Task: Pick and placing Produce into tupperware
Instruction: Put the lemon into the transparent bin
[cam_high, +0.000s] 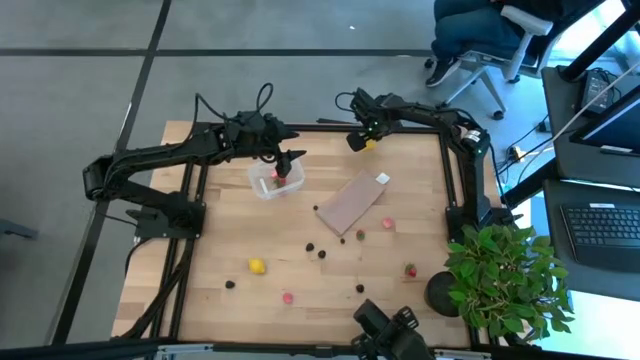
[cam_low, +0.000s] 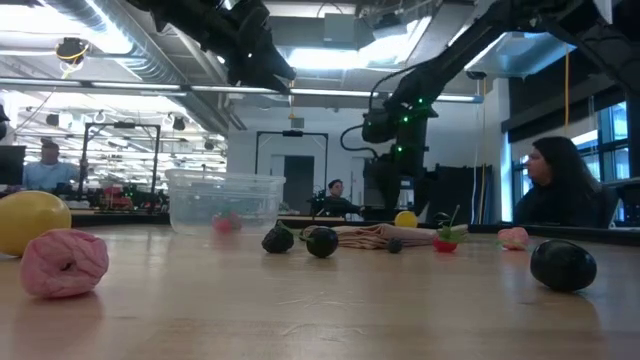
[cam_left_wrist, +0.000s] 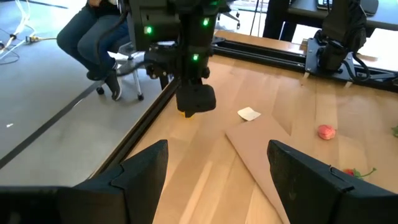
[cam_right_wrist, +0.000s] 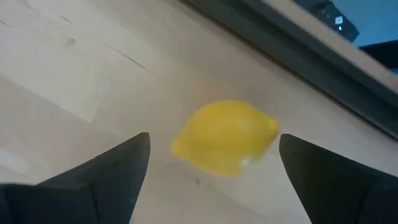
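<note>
Lemon (cam_right_wrist: 225, 137) sits between the right end effector's (cam_right_wrist: 211, 177) wide-open fingers, unheld.

Right gripper (cam_right_wrist: 211, 180): fingers spread, lemon (cam_right_wrist: 225, 137) lying free between them on bare wood; dark table rail (cam_right_wrist: 292, 46) close beyond; approach from above unobstructed.
</note>
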